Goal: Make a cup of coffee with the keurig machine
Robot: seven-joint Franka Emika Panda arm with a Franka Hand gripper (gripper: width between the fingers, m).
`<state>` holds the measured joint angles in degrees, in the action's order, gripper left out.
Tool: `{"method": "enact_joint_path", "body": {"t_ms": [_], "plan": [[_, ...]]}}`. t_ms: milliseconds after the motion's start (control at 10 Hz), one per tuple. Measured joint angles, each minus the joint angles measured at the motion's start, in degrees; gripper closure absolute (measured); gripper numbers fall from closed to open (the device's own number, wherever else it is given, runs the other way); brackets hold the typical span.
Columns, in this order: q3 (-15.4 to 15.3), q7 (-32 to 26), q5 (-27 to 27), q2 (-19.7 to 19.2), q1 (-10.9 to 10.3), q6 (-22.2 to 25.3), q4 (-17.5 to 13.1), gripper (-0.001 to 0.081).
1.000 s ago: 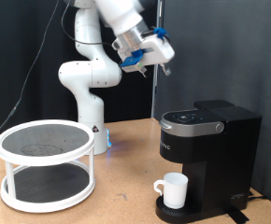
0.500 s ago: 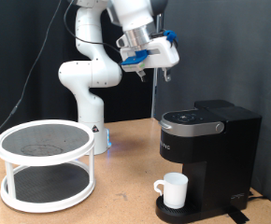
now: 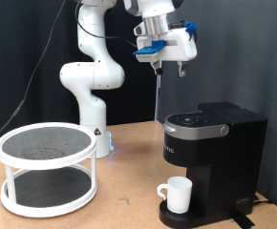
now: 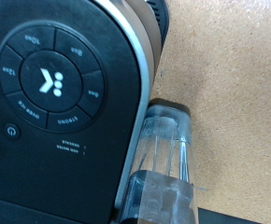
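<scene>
Coffee gear sits at the exterior view's right: the keurig machine stands on the wooden table, lid down, and the cup stands upright on its round drip tray, under the brew head, handle towards the exterior view's left. The gripper hangs high above the machine, well apart from it, with nothing between its fingers; the jaws stand wide open. The white arm rises from its base at the back of the table, folds at the elbow and reaches across to the exterior view's right, the wrist with its blue fitting pointing the hand downward.

From the wrist view, the machine's top fills most of the picture, its round button panel with white markings and a power symbol in plain sight, the silver rim curving beside it. A clear plastic water tank shows just beside the machine's body, with bare table beyond it.

Towards the exterior view's left stands a white two-tier round rack with dark mesh shelves, well apart from the machine. A black curtain hangs behind.
</scene>
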<state>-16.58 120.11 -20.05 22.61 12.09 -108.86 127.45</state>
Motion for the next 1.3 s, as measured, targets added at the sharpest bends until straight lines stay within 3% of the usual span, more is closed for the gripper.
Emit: {"method": "enact_joint_path", "body": {"t_ms": [400, 700, 900, 1100, 1200, 1300], "plan": [[-0.51, 1.61, 2.29, -7.26, 0.01, 1.11, -5.93, 0.0072], [-1.00, 1.66, 2.72, -10.10, -0.06, 1.52, -8.48, 0.0072], [-1.54, 1.66, 3.38, -11.98, -0.10, 5.16, -10.46, 0.0072], [-1.97, 2.36, 4.13, -13.76, -0.10, 5.89, -11.79, 0.0086], [-2.11, 2.94, 4.72, -14.53, -0.10, 5.99, -12.36, 0.0258], [-2.17, 3.38, 5.46, -15.34, -0.10, 6.45, -13.10, 0.0258]]}}
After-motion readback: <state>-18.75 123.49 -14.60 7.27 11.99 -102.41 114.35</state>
